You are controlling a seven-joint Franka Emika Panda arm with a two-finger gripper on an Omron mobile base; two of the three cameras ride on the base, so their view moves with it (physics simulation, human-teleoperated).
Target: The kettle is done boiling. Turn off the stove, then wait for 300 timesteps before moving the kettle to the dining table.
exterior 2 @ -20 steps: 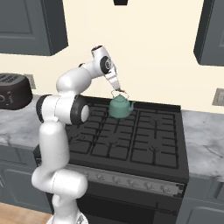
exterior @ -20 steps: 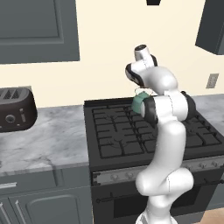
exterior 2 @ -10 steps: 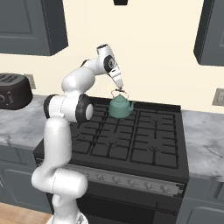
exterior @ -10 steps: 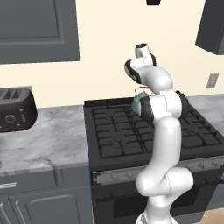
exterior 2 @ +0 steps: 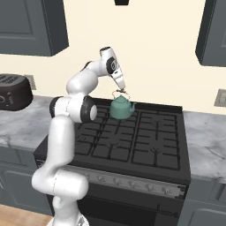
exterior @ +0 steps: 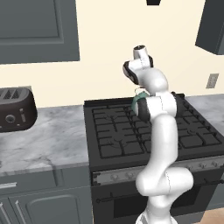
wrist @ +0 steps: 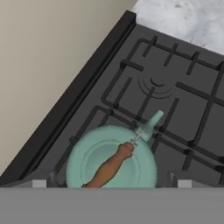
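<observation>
Left base view: we see the arm folded over the stove (exterior: 131,135), its upper links covering most of the kettle (exterior: 136,101); only a teal sliver shows at the forearm's left edge. The toaster (exterior: 15,109) sits on the marble counter (exterior: 48,140), well off to the side of the hand. We cannot read the jaws from here.

Right base view: the gripper (exterior 2: 122,89) hangs nose-down directly over the kettle (exterior 2: 121,107), fingertips just above the arch of the wire handle, apparently not touching it. The kettle stands upright on a rear grate near the back wall, spout pointing away from the arm. We judge the hand is poised here because the handle's top is the natural lifting point. The knob strip (exterior 2: 132,185) lies far below and in front of the jaws; we cannot tell whether the burner is off.

Hand view: looking straight down, the kettle (wrist: 111,159) sits beneath and between the two finger tips (wrist: 39,183), which stand wide apart on either side, holding nothing. The brown handle grip (wrist: 109,166) runs across the lid under the gap, and the spout (wrist: 151,122) points ahead of the jaws. That spacing suits a descent astride the handle. The dining table lies outside these pictures.
</observation>
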